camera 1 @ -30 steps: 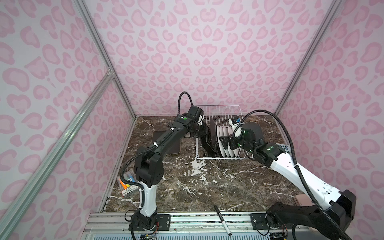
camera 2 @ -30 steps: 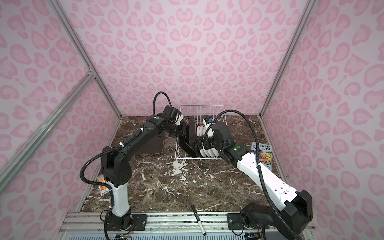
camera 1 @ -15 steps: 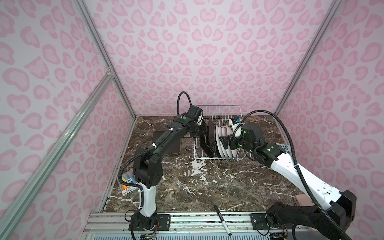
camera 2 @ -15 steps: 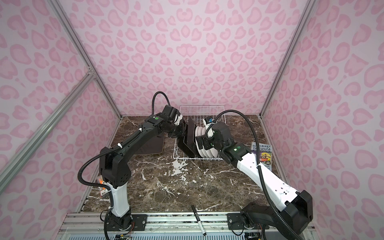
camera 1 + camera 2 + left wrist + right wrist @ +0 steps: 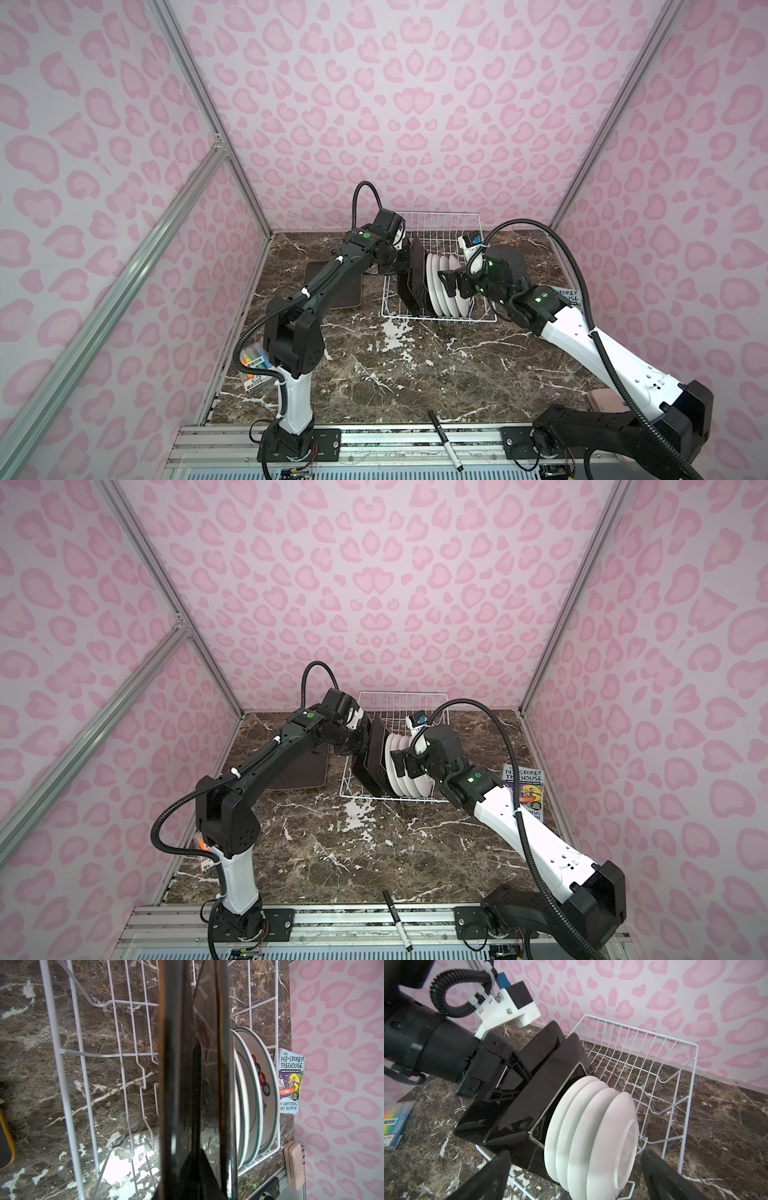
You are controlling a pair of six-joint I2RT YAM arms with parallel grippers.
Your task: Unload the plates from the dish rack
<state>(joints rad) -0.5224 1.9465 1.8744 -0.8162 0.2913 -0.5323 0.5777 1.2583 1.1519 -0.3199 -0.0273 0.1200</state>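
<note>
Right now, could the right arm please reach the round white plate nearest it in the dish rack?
Probably yes: the open right end effector faces the back of that plate with nothing between; the left end effector is at the dark square plates beyond the stack.

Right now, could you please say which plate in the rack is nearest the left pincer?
The outermost dark square plate, at the row's end farthest from the white round plates; the left pincer straddles its rim, unlike the second square plate.
</note>
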